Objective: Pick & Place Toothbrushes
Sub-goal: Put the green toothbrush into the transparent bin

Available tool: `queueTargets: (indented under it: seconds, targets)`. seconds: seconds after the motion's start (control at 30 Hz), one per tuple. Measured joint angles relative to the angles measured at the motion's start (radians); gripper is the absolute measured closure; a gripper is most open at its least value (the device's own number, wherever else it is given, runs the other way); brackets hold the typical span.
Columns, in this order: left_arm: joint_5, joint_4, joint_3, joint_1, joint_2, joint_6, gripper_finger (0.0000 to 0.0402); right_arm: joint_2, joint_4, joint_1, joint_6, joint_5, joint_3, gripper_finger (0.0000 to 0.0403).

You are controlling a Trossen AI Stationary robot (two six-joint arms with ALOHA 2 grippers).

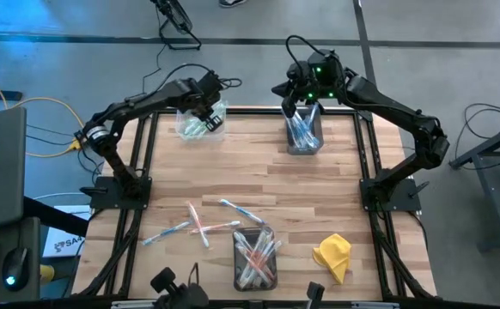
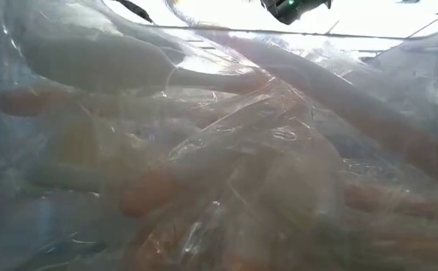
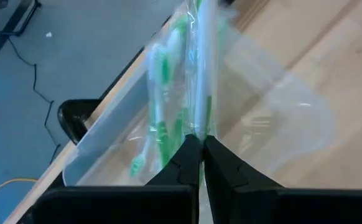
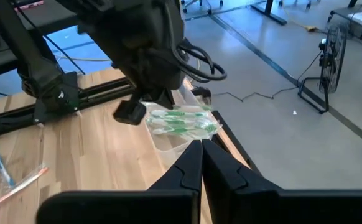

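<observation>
A clear bin (image 1: pixel 200 120) of green toothbrushes (image 4: pixel 181 121) stands at the table's far left. My left gripper (image 1: pixel 209 113) hangs over it, shut on a wrapped green toothbrush (image 3: pixel 199 81). A second bin (image 1: pixel 304 130), with blue toothbrushes, stands at the far middle. Above it my right gripper (image 4: pixel 201 144) is shut with nothing in it, pointing toward the left arm. Several loose toothbrushes (image 1: pixel 200 225) lie flat on the near left of the table. A third bin (image 1: pixel 255 257), with pink-red toothbrushes, stands at the near edge and fills the low view. My left gripper pinches one end of the wrapped green toothbrush (image 3: pixel 199 127) between its two fingertips (image 3: pixel 184 155). The fingers slant steeply down over the green bin (image 3: pixel 100 143), and the toothbrush runs out from their tips, crosswise to the fingers. Whether its far end touches the bin, I cannot tell.
A yellow cloth (image 1: pixel 333 256) lies crumpled at the near right. Black frame rails (image 1: pixel 143 163) run along the table's left and right sides. Bare wood (image 1: pixel 259 176) lies between the far bins and the near bin.
</observation>
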State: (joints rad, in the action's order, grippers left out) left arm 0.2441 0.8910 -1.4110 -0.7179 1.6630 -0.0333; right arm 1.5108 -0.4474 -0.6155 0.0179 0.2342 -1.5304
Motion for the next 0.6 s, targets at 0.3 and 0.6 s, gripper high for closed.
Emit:
queueTargets:
  seconds: [0.3, 0.6]
  targets:
    - [-0.030, -0.110, 0.096, -0.094, 0.000, -0.015, 0.0400, 0.000, 0.018, 0.000, 0.006, 0.000, 0.000, 0.0400]
    - [-0.056, -0.157, 0.120, -0.134, 0.000, -0.045, 0.0400, 0.000, 0.018, 0.000, 0.006, 0.000, 0.000, 0.0401]
